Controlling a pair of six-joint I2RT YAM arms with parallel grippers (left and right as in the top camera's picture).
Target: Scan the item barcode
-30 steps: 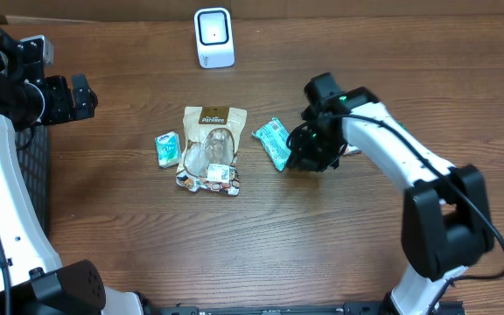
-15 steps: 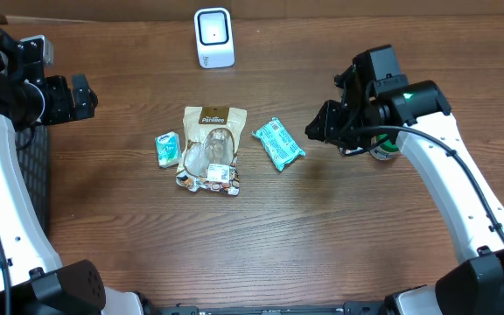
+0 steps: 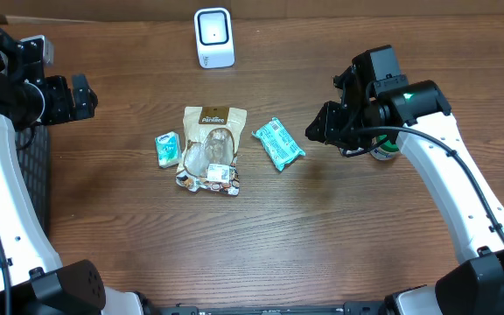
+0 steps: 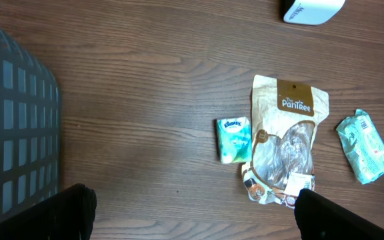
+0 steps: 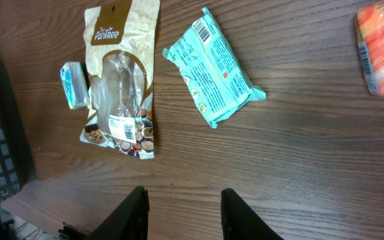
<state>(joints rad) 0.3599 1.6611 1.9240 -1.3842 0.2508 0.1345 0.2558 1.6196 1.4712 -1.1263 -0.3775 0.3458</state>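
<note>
Left pincer point(image 4: 193, 198): spread wide, folks, nothing between its fingers! It hangs high over the left side of the table point(image 3: 234, 249), close to the basket.
Right pincer point(image 5: 182, 203): only a narrow gap here, with bare wood showing between the two fingers point(image 5: 136, 212). It grips nothing, and it hovers above the table to the right of the teal packet, clear of it.
Teal packet point(image 3: 278, 143): flat on the table and lying on a slant, printed side up. It sits just right of the brown pouch, with a strip of wood between them. In the right wrist view a barcode shows at its upper end.
Scanner point(image 3: 213, 37): white and upright at the far edge of the table, well apart from the packet.
Brown pouch point(image 3: 211, 149): flat in the middle of the table, "PanTree" printed at the top, clear window below.
Tissue pack point(image 3: 167, 149): small and green, lying just beside the pouch on its left.
Orange packet point(image 5: 382, 47): at the right edge of the right wrist view, partly cut off.
Basket point(image 4: 12, 133): dark mesh, at the far left.
</note>
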